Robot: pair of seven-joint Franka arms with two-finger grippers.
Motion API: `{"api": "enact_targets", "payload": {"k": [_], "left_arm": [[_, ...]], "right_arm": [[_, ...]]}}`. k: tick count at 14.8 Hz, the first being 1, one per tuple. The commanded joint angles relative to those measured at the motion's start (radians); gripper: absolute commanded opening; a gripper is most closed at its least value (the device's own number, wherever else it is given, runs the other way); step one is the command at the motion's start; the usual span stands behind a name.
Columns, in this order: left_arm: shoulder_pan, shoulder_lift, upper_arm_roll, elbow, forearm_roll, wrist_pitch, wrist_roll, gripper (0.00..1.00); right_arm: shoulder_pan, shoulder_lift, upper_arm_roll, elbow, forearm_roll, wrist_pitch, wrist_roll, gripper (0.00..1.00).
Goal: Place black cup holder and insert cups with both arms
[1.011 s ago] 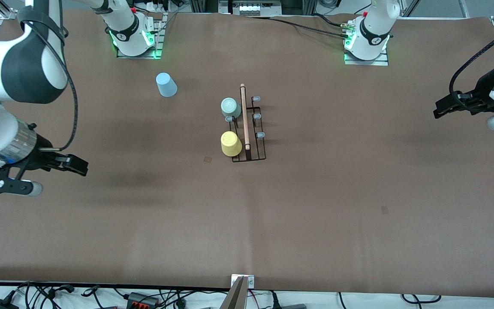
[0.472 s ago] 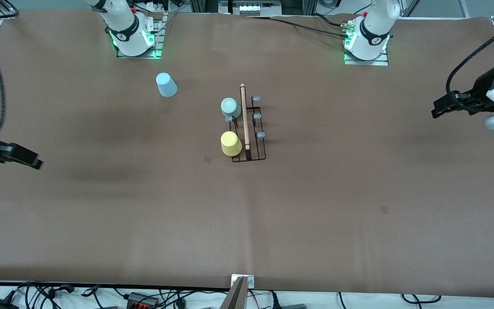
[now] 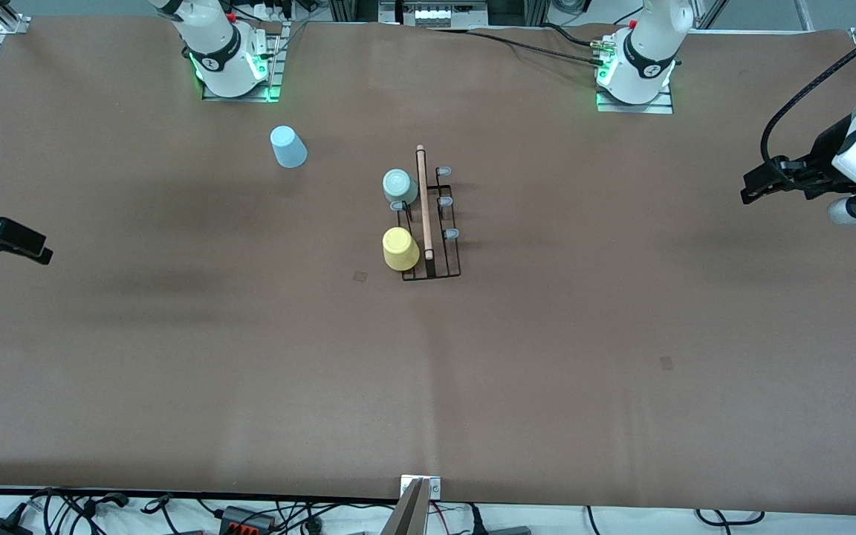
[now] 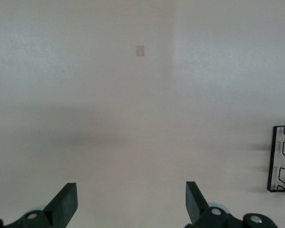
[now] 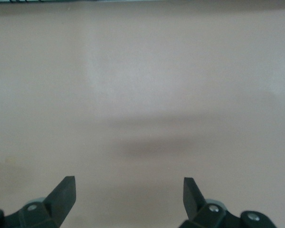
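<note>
The left gripper has its fingers spread wide and holds nothing; it hangs over bare table at the left arm's end, well apart from everything. The right gripper is also spread wide and empty, over bare table at the right arm's end. In both wrist views only the two dark fingertips and the brown table show between them, and in the left wrist view a corner of the rack appears at the edge.

The black cup holder stands in the middle of the table. The mint cup sits upside down on a peg on the side toward the right arm, and the yellow cup is upside down on another peg of that side, nearer to the front camera. The pegs on the side toward the left arm are free. The blue cup stands upside down on the table, well apart from the rack, toward the right arm's base.

So one cup is not yet inserted. I judge the risk is this: the blue cup is light and tapered, so a grip too high may let it slip or tip. Also, a gripper that reaches the rack may knock the two hanging cups or push the light wire rack aside.
</note>
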Motion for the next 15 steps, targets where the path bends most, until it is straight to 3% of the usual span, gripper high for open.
{"api": "enact_targets", "payload": {"k": [1,4,8,15], "left_arm": [[0.008,-0.006,0.007,0.011,-0.015,-0.008,0.023,1.00],[0.011,-0.006,0.008,0.012,-0.011,-0.012,0.025,1.00],[0.013,-0.006,0.008,0.013,-0.011,-0.019,0.023,1.00],[0.014,-0.006,0.007,0.013,-0.012,-0.019,0.023,1.00]], "right_arm": [[-0.017,-0.131,0.016,-0.183,-0.011,0.031,-0.028,1.00],[-0.019,-0.217,0.015,-0.297,-0.005,0.048,-0.037,1.00],[-0.017,-0.253,0.016,-0.301,-0.001,-0.021,-0.044,1.00],[-0.014,-0.241,0.016,-0.304,-0.009,0.032,-0.030,1.00]]}}
